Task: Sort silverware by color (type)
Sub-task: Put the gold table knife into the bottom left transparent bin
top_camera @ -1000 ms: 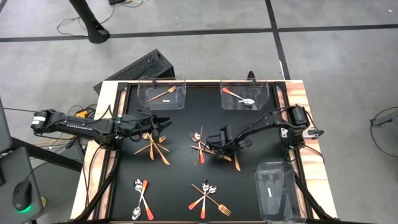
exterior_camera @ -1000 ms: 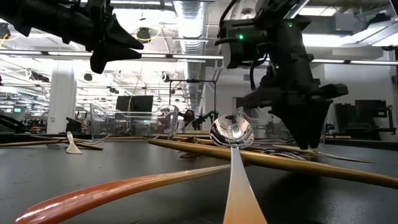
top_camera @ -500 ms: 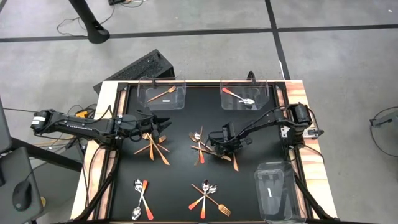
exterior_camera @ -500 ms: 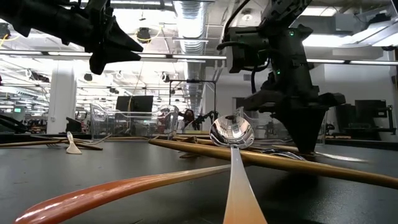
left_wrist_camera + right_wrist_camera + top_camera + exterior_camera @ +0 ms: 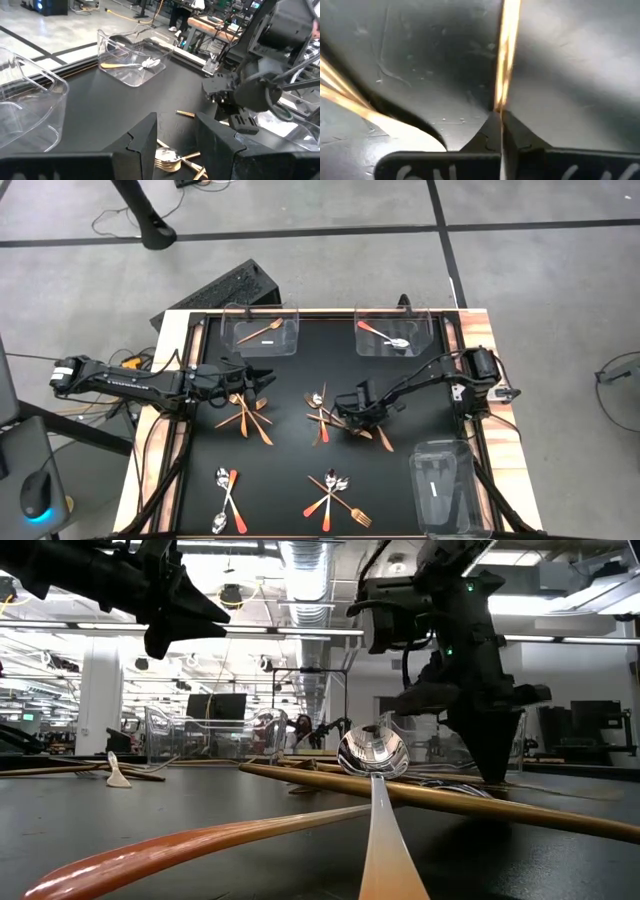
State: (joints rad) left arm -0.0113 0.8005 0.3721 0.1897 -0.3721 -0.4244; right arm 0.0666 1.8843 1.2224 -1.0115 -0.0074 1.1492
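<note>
as no writing reads, right fingers (image 5: 501,125) pinch gold stick (image 5: 506,55).

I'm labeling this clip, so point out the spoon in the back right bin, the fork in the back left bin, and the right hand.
spoon (image 5: 391,337): high view, on its handle.
fork (image 5: 262,332): high view, mid-handle.
right hand (image 5: 352,423): high view, between its fingertips.

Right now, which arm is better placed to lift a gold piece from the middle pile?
The right. Its gripper is down at the middle pile, fingers closed on a gold stick. The left gripper hovers open above the left pile, farther away.
</note>
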